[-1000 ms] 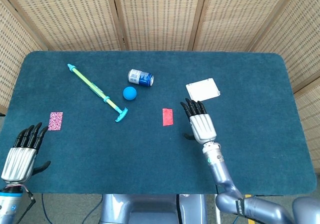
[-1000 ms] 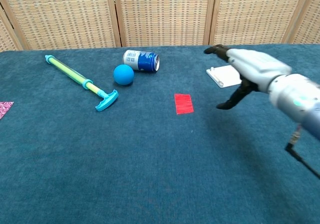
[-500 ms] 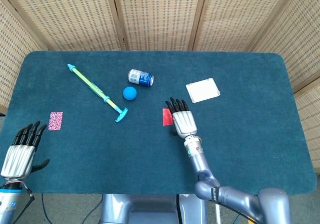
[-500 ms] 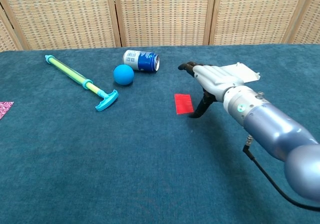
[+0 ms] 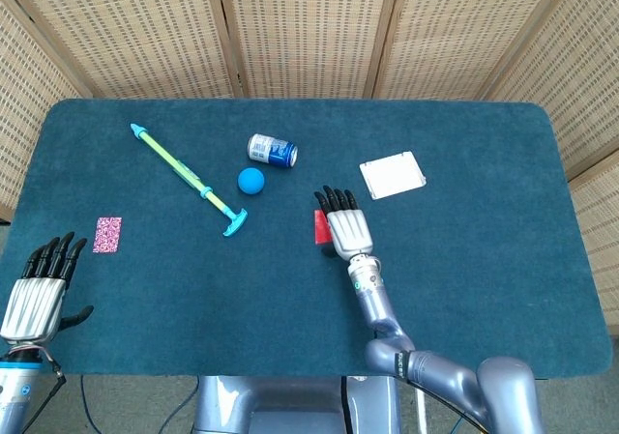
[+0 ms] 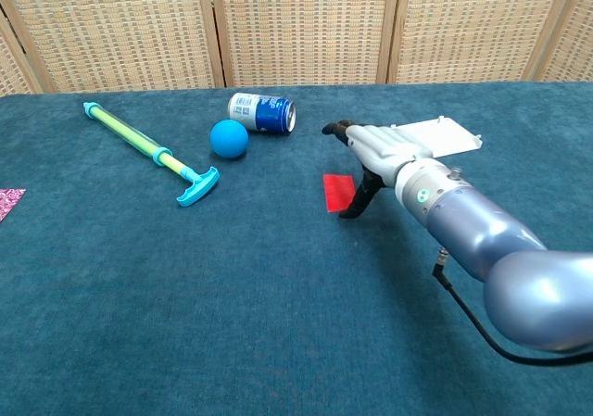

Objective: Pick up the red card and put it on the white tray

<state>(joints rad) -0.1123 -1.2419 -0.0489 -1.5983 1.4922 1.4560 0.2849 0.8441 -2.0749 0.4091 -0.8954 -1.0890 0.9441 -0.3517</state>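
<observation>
Red card [image 5: 320, 226], flat thin rectangle, lies on the dark teal felt-like surface [image 5: 484, 279] near the middle, its right part covered by the right hand [image 5: 345, 229] in the head view. In the chest view the card [image 6: 337, 192] shows mostly clear, with the thumb reaching down at its right edge; contact cannot be told.

Change since half a second ago: right hand has shifted a little further left, now overlapping the card rather than sitting just beside it. A second ago it was well to the right, near the tray. Card itself has not moved.

Right hand [image 6: 375, 147]: silver metal back, black fingers [image 5: 331, 199] extended side by side, slightly apart, holding nothing. Left hand [image 5: 37, 294] hovers at the near left edge of the surface, fingers straight and apart, holding nothing; it has barely moved.

White tray [image 5: 393, 174], flat square with a shallow rim, sits behind and to the right of the card, apart from it.

Other items, unchanged: blue and white metal can [image 5: 272, 150] lying on its side; smooth blue ball [image 5: 251, 181] just in front of it; long green-and-cyan plastic pump rod [image 5: 188, 178] with a T-handle, lying diagonally; small pink patterned card [image 5: 107, 234] flat at far left. Woven wicker screen [image 5: 309, 28] behind.
</observation>
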